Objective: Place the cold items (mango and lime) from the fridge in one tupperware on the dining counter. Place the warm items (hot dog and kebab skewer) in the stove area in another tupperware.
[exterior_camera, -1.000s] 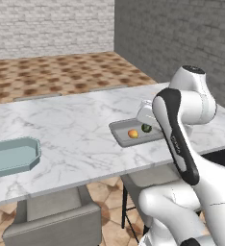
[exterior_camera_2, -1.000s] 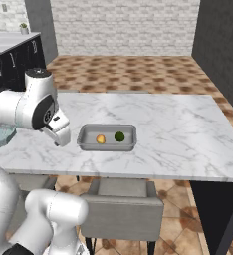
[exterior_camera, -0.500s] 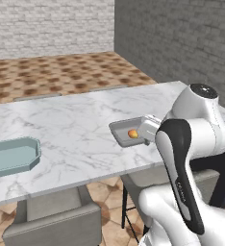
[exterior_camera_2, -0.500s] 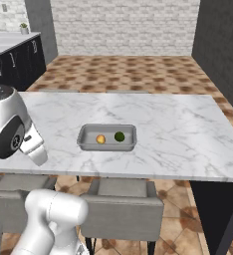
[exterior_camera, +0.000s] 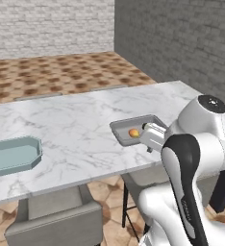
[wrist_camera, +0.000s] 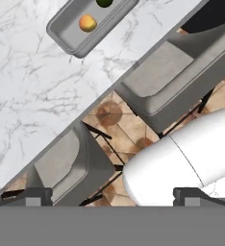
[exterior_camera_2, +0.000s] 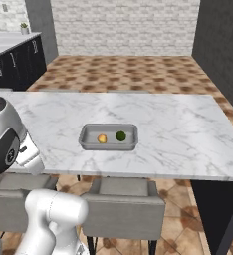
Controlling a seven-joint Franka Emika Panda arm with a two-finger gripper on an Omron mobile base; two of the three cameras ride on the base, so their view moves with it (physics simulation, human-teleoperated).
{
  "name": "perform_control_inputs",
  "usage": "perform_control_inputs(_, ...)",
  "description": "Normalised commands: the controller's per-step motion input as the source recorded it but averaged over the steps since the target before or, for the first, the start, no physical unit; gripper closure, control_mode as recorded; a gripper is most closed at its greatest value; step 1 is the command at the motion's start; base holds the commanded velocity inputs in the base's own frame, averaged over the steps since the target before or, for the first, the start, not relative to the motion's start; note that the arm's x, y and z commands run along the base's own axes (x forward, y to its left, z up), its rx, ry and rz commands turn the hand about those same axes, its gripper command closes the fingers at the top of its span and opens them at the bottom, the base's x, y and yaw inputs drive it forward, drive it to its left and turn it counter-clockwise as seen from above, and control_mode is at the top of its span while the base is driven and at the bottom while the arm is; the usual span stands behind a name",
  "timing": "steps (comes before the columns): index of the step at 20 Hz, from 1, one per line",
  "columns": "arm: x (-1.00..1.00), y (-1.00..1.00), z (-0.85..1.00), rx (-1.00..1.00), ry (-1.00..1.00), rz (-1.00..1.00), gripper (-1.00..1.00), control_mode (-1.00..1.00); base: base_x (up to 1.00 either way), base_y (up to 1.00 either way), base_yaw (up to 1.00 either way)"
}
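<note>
You had the claw [wrist_camera: 112, 197] standing wide with nothing between its tips, drawn back off the near edge of the counter [exterior_camera_2: 178, 134] and looking down at the floor and seats. In the hand view its two dark fingertips [wrist_camera: 25, 196] rose far apart at the bottom, over brown tiled floor [wrist_camera: 117, 122] and two grey stools [wrist_camera: 174, 79] tucked under the counter edge.

Your grey tupperware [exterior_camera_2: 86, 142] sat on the white marble counter, near its front edge and about midway along it in the right base view. Inside it the mango [exterior_camera_2: 102, 139] lay to the left and the lime [exterior_camera_2: 120, 136] to the right, close together but apart. From the left base view you could see the same tupperware [exterior_camera: 119, 129] with the mango [exterior_camera: 133, 133] in it, the arm's white wrist covering the tray's near right end, so the lime was mostly hidden there. In the hand view the tupperware [wrist_camera: 66, 41] lay at the top, the mango [wrist_camera: 87, 23] in it and the lime [wrist_camera: 104, 2] cut off by the top edge.

A second, pale blue-green tupperware [exterior_camera: 35, 149] rested on the counter well to the left, well apart from the grey one
</note>
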Motion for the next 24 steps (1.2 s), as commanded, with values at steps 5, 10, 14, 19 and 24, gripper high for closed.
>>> perform_control_inputs(5, 0.00, 0.00, 0.00, 0.00, 0.00, 0.00, -1.00, 1.00, -0.31, 0.95, 0.22)
perform_control_inputs(10, 0.00, 0.00, 0.00, 0.00, 0.00, 0.00, -1.00, 1.00, -0.36, 1.00, 0.50)
perform_control_inputs(14, 0.00, 0.00, 0.00, 0.00, 0.00, 0.00, -1.00, 1.00, -0.99, 0.42, 0.44)
perform_control_inputs(19, 0.00, 0.00, 0.00, 0.00, 0.00, 0.00, -1.00, 1.00, -1.00, 0.49, 0.19)
perform_control_inputs(24, 0.00, 0.00, 0.00, 0.00, 0.00, 0.00, -1.00, 1.00, -1.00, -0.07, -0.12)
